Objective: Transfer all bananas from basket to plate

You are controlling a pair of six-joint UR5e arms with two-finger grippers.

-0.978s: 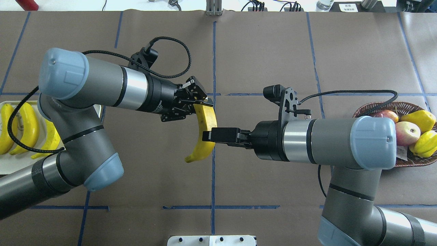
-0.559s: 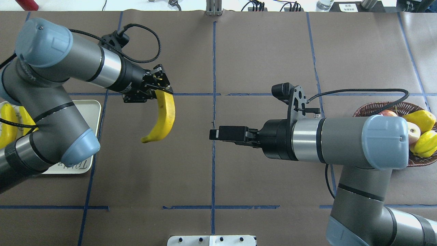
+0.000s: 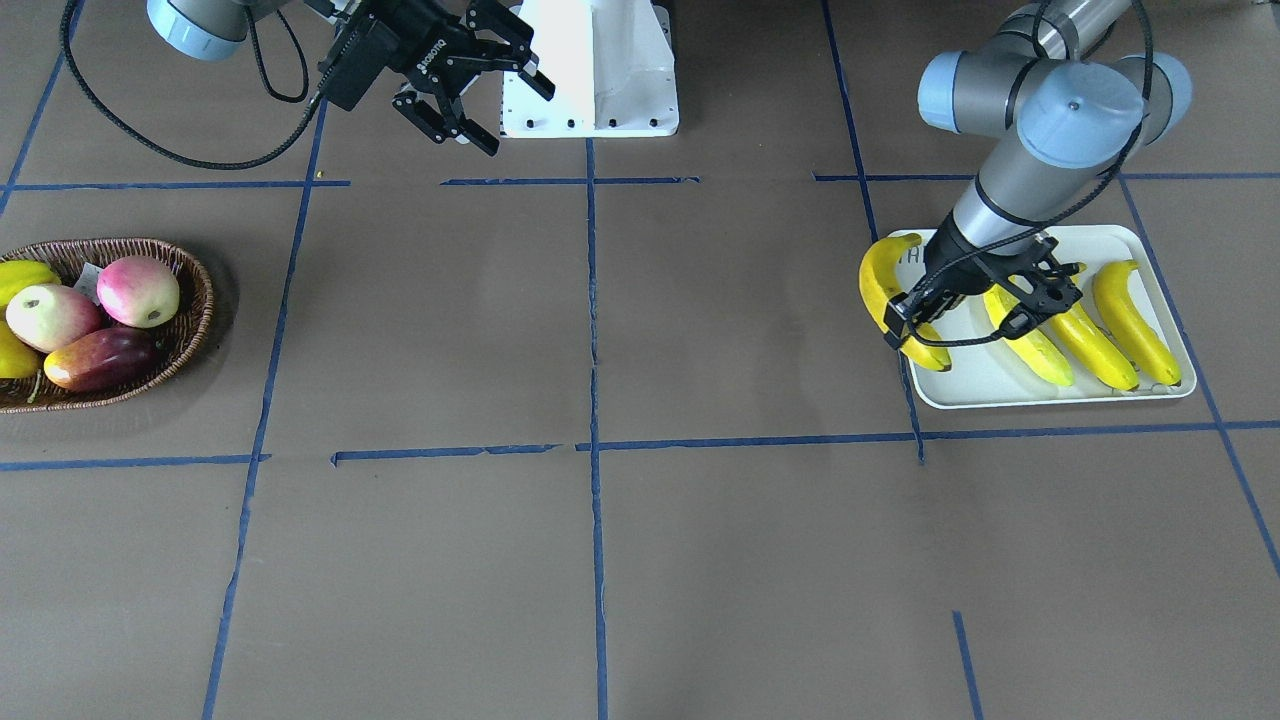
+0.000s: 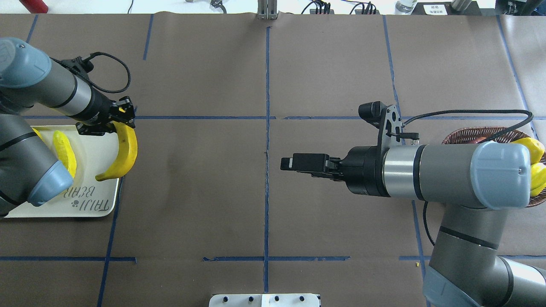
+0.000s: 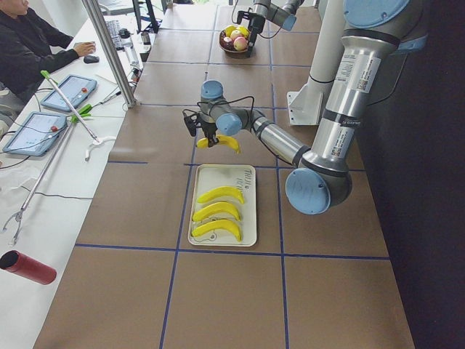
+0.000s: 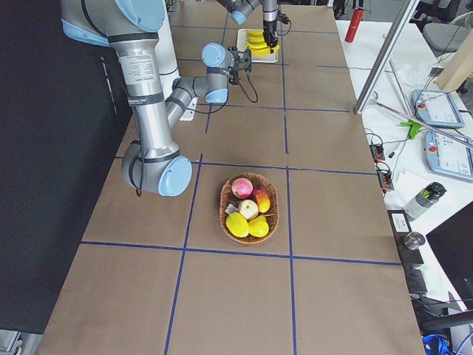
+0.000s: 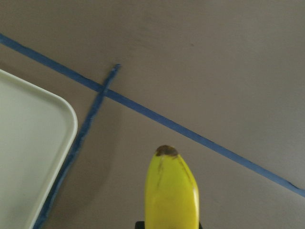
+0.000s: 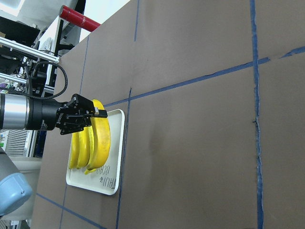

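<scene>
My left gripper point(image 4: 121, 116) is shut on one end of a yellow banana point(image 4: 124, 153) and holds it above the near right edge of the white plate point(image 4: 91, 209); the banana's tip point(image 7: 171, 191) hangs over the table just beside the plate's corner point(image 7: 38, 143). Three bananas point(image 3: 1085, 340) lie side by side on the plate point(image 3: 1000, 395). My right gripper point(image 3: 518, 120) is open and empty in mid-table point(image 4: 286, 163). The wicker basket point(image 3: 195, 320) at the far right holds apples and yellow-green fruits; no banana shows in it.
The robot's white base point(image 3: 590, 70) stands at the table's near middle edge. Blue tape lines point(image 4: 266, 128) cross the brown table cover. Operators' tablets and tools point(image 5: 54, 109) lie on a side table beyond the far edge.
My left arm has carried the banana from mid-table leftward to the plate's edge. My right gripper, beside the banana a second ago, has drawn back to the right, empty.
</scene>
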